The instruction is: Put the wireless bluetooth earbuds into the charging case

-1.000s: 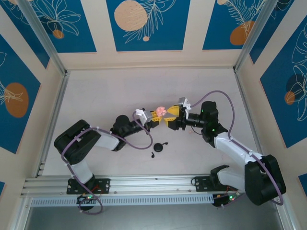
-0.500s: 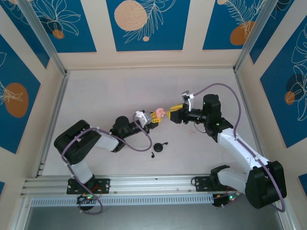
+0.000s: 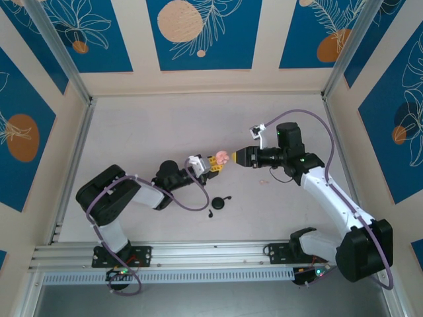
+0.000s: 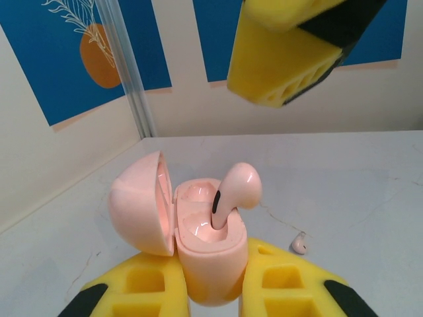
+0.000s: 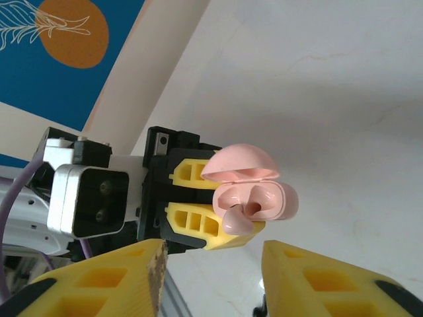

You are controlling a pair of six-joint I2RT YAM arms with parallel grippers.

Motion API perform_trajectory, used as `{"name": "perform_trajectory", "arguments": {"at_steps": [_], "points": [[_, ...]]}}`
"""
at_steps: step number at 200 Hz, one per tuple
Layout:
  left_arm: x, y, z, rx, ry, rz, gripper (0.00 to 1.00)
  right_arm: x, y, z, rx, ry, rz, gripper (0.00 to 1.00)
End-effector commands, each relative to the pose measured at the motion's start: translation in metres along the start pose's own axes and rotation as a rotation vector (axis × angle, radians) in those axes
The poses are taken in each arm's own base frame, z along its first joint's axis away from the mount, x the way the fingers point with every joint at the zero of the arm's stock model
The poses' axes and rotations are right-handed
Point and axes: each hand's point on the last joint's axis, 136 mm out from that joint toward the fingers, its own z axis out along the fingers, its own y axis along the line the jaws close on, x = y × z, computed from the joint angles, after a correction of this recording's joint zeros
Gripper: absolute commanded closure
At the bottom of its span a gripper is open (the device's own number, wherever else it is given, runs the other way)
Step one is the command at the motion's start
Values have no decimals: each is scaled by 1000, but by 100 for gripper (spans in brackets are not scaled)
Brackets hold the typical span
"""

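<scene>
My left gripper (image 3: 215,162) is shut on the open pink charging case (image 3: 223,156), held above the table. In the left wrist view the case (image 4: 206,254) sits between the yellow fingers (image 4: 142,287), its lid (image 4: 139,201) swung left. One pale pink earbud (image 4: 236,190) stands stem-down in the case's near slot, sticking up; the other slot looks bare. My right gripper (image 3: 239,157) hangs open and holds nothing, just right of the case. The right wrist view has the case (image 5: 261,191) and the earbud (image 5: 236,220) ahead of my right gripper (image 5: 211,264). A second pink earbud (image 3: 263,180) (image 4: 299,244) lies on the table.
A black round case (image 3: 219,203) lies on the table in front of the grippers, with a small black earbud (image 3: 210,213) beside it. An aluminium rail (image 3: 198,254) runs along the near edge, and patterned walls close in the other sides.
My right gripper has drawn back to the right from the pink case, leaving the pink earbud standing in it. The left gripper and case have hardly moved.
</scene>
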Motion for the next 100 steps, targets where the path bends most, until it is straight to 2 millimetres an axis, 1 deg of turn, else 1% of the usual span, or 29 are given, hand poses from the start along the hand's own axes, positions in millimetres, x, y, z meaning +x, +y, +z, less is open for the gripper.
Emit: {"name": "perform_trajectory", "arguments": {"at_steps": [1, 26, 66, 100], "points": [[-9, -7, 1, 26, -42, 41, 90, 3, 6, 3, -52, 48, 84, 60], [-10, -7, 1, 25, -44, 40, 90, 6, 3, 9, -72, 63, 106, 66], [-11, -8, 2, 28, -47, 38, 90, 7, 3, 13, -99, 70, 119, 74], [-12, -7, 2, 27, -50, 37, 90, 10, -1, 17, -94, 76, 128, 77]]}}
